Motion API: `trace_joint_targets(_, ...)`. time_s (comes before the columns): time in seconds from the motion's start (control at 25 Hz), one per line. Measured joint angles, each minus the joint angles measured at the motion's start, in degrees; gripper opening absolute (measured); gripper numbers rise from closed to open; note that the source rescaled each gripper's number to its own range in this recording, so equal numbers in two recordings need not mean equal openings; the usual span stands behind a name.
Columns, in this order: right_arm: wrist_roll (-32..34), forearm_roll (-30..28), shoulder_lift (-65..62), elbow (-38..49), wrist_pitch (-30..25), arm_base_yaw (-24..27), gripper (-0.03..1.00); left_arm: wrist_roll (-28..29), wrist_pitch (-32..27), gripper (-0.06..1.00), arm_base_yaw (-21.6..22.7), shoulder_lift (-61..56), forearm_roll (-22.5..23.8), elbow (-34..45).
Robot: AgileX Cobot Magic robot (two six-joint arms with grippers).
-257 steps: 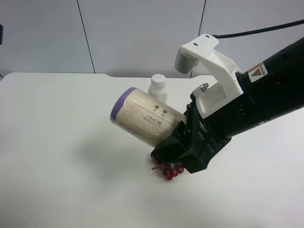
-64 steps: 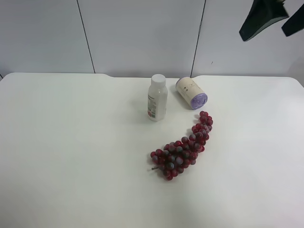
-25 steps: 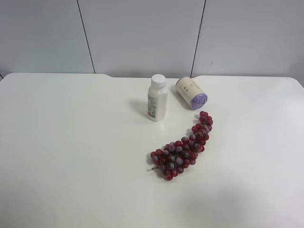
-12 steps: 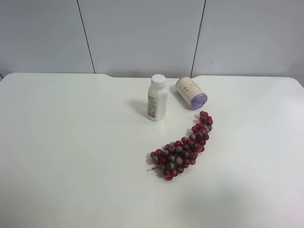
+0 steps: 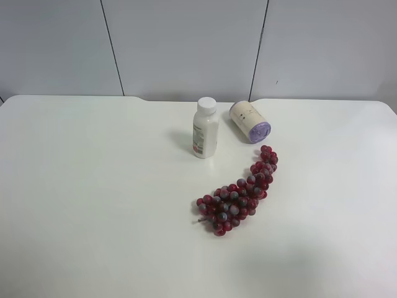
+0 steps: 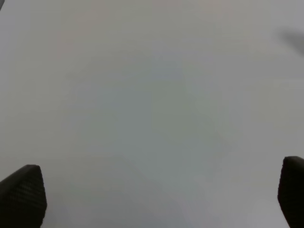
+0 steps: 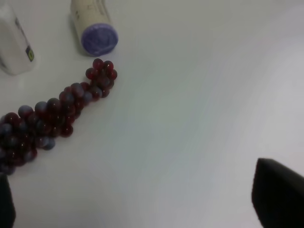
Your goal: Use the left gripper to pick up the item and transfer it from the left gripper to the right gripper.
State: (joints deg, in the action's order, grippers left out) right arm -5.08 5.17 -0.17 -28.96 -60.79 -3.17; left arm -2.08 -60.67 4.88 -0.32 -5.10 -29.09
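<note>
The item (image 5: 249,123), a cream canister with a purple lid, lay on its side on the table (image 5: 93,186) between a white bottle (image 5: 205,128) and red grapes (image 5: 237,191), while both the left gripper (image 6: 152,199) and right gripper (image 7: 142,204) hovered empty with fingers spread, so the left would best close across the canister's round body.

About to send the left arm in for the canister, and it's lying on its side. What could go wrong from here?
1. The canister lies on its side, so it may roll off if a finger nudges it.
2. The white bottle stands upright close beside it, so a wide approach could topple it.
3. The grapes nearly reach the purple lid, so a finger could snag them.
</note>
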Motion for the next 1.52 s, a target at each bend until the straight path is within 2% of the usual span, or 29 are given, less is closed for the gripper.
trace_joint_targets(0.2,0.1,0.0,0.0,0.0,0.0,1.4,1.0,0.0,0.0,1.0,0.0,0.0,0.0,0.0)
trace_joint_targets(1.52,0.1,0.0,0.0,0.0,0.0,1.4,1.0,0.0,0.0,1.0,0.0,0.0,0.0,0.0)
